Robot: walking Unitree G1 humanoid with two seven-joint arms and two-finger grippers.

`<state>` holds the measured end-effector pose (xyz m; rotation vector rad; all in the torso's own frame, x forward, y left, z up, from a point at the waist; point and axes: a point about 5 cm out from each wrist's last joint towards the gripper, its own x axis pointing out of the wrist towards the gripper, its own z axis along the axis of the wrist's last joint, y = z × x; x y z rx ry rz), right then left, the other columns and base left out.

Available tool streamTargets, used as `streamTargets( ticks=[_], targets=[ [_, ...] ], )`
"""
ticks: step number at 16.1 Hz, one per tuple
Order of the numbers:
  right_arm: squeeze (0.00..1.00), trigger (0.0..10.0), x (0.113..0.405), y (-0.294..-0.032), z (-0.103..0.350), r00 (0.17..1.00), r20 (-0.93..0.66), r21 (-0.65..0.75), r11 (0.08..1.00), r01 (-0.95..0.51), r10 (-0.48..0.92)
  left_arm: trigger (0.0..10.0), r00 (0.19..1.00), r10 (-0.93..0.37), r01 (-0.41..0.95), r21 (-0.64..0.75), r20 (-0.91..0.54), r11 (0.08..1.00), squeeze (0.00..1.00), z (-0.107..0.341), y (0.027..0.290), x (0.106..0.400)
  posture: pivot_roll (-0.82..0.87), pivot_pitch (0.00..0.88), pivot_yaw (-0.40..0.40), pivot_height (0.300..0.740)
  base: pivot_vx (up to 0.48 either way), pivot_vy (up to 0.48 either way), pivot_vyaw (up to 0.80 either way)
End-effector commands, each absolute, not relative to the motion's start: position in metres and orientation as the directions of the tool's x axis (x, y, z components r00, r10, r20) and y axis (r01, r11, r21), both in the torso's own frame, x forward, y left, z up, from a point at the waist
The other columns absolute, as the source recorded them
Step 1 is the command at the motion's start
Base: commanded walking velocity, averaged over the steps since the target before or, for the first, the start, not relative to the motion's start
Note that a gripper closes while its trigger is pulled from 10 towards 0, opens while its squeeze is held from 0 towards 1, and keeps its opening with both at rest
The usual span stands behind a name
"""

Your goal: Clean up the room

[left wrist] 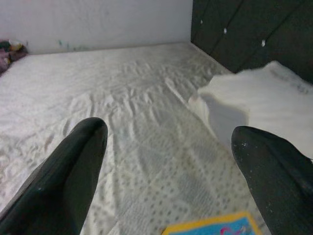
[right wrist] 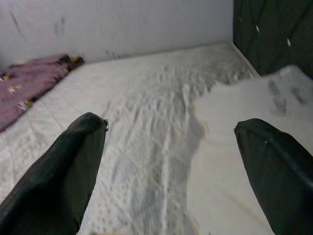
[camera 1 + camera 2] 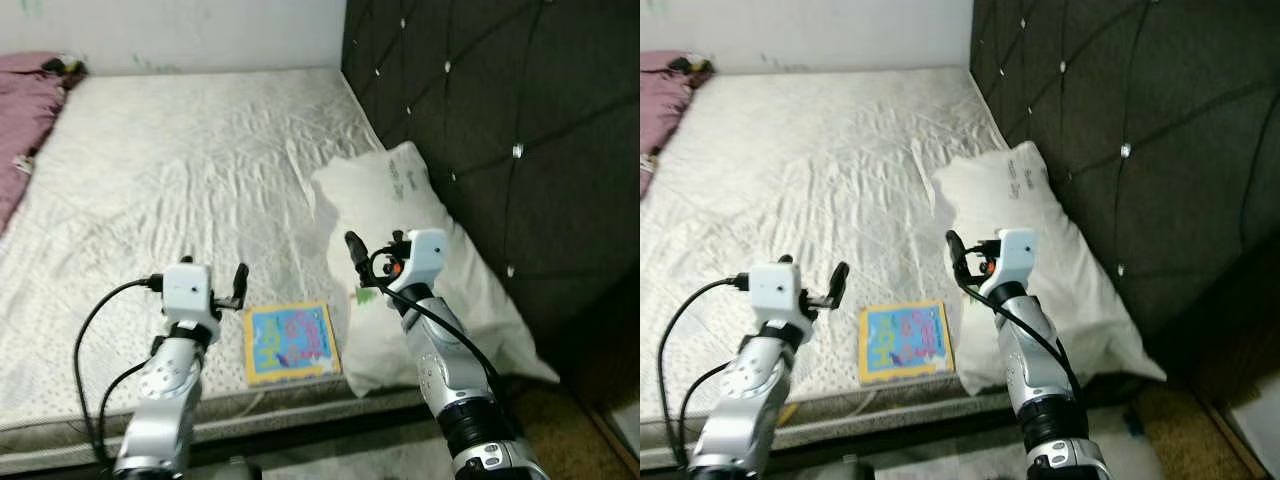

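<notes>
Bed [image 3: 170, 170]: one, with a wrinkled white patterned sheet, beside a dark tufted headboard [image 3: 500, 110].
Blanket [image 3: 22, 110]: one, purple, bunched at the bed's far left corner.
Pillow [image 3: 400, 210]: one, white, lying along the headboard side and reaching the bed's near edge.
Book [image 3: 291, 342]: one thin children's book, yellow border, blue cover with colourful letters; flat on the sheet at the near edge, just beside the pillow.
Left tool [image 3: 240, 285]: released, fingers spread, held above the sheet just left of the book.
Right tool [image 3: 358, 255]: released, fingers apart, held above the pillow's near part.
</notes>
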<state>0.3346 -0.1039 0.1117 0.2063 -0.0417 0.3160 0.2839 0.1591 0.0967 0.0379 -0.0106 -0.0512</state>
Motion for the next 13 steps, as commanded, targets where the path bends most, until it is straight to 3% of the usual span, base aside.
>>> streamTargets(
  ticks=[1, 7, 13],
  targets=[
    [0.0, 10.0, 0.336, -0.108, 0.116, 0.954, 0.077, 0.186, 0.935, -0.301, 0.291, 10.0, 0.999, -0.044, 0.043, 0.041, 0.014, 0.998, 0.0, 0.099, 0.159, 0.284, 0.07, 0.0, -0.022, 0.74, 0.0, 0.0, 0.0],
    [0.0, 10.0, 0.327, -0.105, 0.109, 0.948, 0.054, 0.19, 0.929, -0.317, 0.313, 10.0, 0.991, -0.135, 0.133, -0.084, -0.013, 0.988, 0.0, 0.09, 0.15, 0.278, 0.07, 0.0, -0.021, 0.74, 0.0, 0.0, 0.0],
    [0.0, 10.0, 0.326, -0.099, 0.112, 0.941, 0.052, 0.154, 0.928, -0.339, 0.335, 10.0, 0.991, -0.131, 0.13, -0.091, -0.004, 0.987, 0.0, 0.094, 0.156, 0.287, 0.06, 0.0, -0.023, 0.74, 0.0, 0.0, 0.0]
  ],
)
